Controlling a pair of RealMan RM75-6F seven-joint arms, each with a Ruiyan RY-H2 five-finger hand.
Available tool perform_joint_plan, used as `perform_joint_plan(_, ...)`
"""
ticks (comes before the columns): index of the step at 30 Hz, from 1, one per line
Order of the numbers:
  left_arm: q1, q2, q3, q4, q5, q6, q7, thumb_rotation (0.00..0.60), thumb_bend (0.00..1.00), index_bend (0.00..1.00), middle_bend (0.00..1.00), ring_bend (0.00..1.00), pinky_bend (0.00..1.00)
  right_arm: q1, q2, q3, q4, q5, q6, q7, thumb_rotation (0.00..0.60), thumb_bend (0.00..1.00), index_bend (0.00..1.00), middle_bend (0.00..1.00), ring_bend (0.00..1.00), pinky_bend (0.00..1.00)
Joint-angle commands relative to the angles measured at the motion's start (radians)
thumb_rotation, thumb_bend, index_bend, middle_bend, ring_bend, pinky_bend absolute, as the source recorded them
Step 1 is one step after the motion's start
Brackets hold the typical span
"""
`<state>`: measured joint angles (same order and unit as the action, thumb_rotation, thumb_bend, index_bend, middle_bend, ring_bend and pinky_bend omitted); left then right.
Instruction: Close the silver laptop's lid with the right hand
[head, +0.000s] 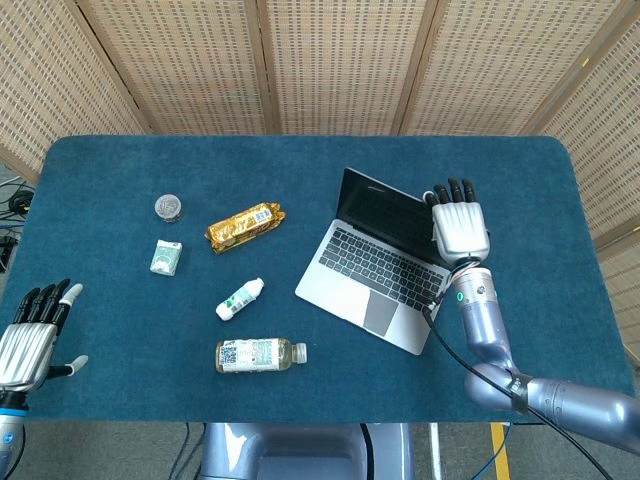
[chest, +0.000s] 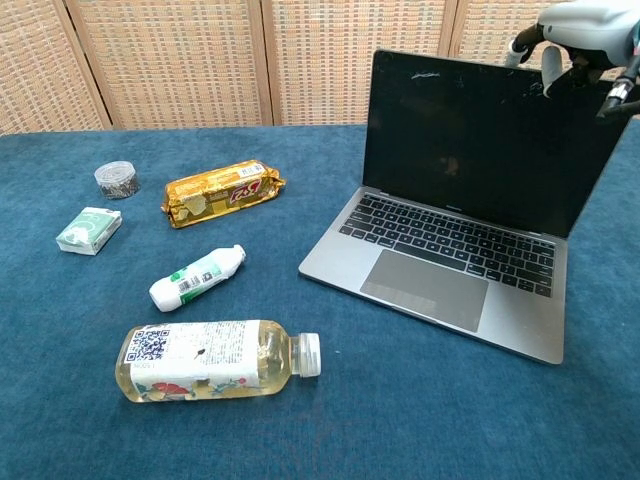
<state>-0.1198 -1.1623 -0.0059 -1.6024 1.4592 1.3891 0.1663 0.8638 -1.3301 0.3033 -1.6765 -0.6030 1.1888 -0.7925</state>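
The silver laptop (head: 375, 262) is sitting open right of centre in the head view, its dark screen standing up toward the upper right and its keyboard facing the lower left. The right hand (head: 459, 222) is hanging at the screen's top edge on its right side, fingers held close together and pointing up-frame; in the chest view the fingertips (chest: 550, 60) are showing at the upper right, curling over the lid's upper corner, though whether they are actually touching it cannot be told. The left hand (head: 27, 338) is resting at the lower left edge of the head view, fingers apart and holding nothing.

On the blue table (head: 120, 400), left of the laptop, a clear bottle (chest: 215, 360) is lying on its side at the lower left, holding a pale yellow liquid, its white cap pointing right. Above it a small white bottle (chest: 197, 277) is lying tilted, contents not visible. A gold snack packet (chest: 222, 194) is lying further up, a small green-and-white box (chest: 89, 230) is lying to its left, and a little round jar (chest: 117, 180) of dark bits is standing in the upper left.
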Motion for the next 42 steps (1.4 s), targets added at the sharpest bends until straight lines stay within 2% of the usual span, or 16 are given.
perform_joint_plan(1, 0.0, -0.001, 0.001, -0.001, 0.0, -0.001, 0.002, 0.6, 0.06, 0.0, 0.0, 0.0, 0.0, 0.003, 0.004, -0.001, -0.009, -0.001, 0.007, -0.003, 0.6, 1.0, 0.26, 0.2, 0.0, 0.03)
perform_joint_plan(13, -0.001, -0.001, 0.002, -0.001, 0.001, -0.002, 0.002, 0.6, 0.06, 0.0, 0.0, 0.0, 0.0, 0.013, 0.012, -0.006, -0.048, 0.001, 0.036, -0.02, 0.6, 1.0, 0.34, 0.3, 0.0, 0.03)
perform_joint_plan(21, 0.0, -0.003, 0.003, 0.0, 0.004, 0.003, 0.005, 0.6, 0.06, 0.0, 0.0, 0.0, 0.0, 0.014, 0.015, -0.018, -0.073, -0.009, 0.059, -0.033, 0.6, 1.0, 0.4, 0.38, 0.04, 0.03)
perform_joint_plan(42, -0.001, -0.004, 0.006, -0.001, 0.008, 0.001, 0.007, 0.6, 0.07, 0.0, 0.0, 0.0, 0.0, 0.014, 0.008, -0.042, -0.142, -0.03, 0.115, -0.073, 0.6, 1.0, 0.45, 0.45, 0.09, 0.03)
